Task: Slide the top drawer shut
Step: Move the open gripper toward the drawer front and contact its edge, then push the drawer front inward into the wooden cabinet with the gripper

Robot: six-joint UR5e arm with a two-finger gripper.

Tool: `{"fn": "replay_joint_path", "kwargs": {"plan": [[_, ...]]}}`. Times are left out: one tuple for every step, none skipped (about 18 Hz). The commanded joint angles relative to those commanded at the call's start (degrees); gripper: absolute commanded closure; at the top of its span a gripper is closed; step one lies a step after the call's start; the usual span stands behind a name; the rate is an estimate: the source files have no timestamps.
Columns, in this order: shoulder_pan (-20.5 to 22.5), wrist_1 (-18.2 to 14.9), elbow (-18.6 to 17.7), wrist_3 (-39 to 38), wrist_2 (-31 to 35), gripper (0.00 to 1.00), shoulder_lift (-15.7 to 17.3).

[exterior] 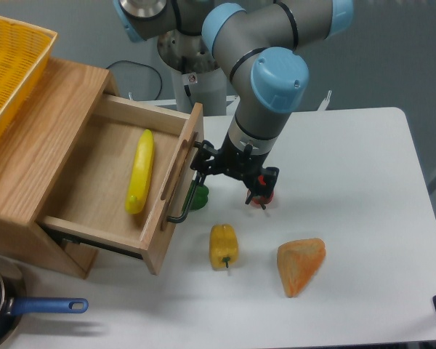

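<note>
The top drawer (102,171) is a light oak box pulled well out of its cabinet, with a yellow squash (140,171) lying inside. Its front panel (176,190) carries a black bar handle (191,183). My gripper (231,171) hangs just right of that handle, its black body close to or touching the upper end of the bar. The fingers point down and their tips are hard to make out, so their spread is unclear. Nothing shows between them.
A green vegetable (200,196) sits behind the handle. A red pepper (262,190) lies under the gripper's right side, with a yellow pepper (224,246) and an orange wedge (301,265) nearer the front. A yellow basket (11,65) tops the cabinet. A blue-handled pan (29,309) sits front left.
</note>
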Motion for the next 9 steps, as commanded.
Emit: {"fn": "replay_joint_path", "kwargs": {"plan": [[-0.18,0.00,0.00,-0.17,0.09,0.00,0.00],[-0.27,0.00,0.00,-0.44,0.00,0.00,0.00],[-0.27,0.00,0.00,-0.44,0.00,0.00,0.09],[-0.35,0.00,0.00,-0.44,0.00,0.00,0.18],[-0.62,-0.09,0.00,-0.53,0.00,0.00,0.18],[-0.88,-0.09,0.00,-0.62,0.00,0.00,0.18],[-0.97,-0.09,-0.09,-0.62,0.00,0.00,0.26],[-1.32,-0.09,-0.09,-0.62,0.00,0.00,0.35],[-1.32,-0.44,-0.09,-0.62,0.00,0.00,0.44]]}}
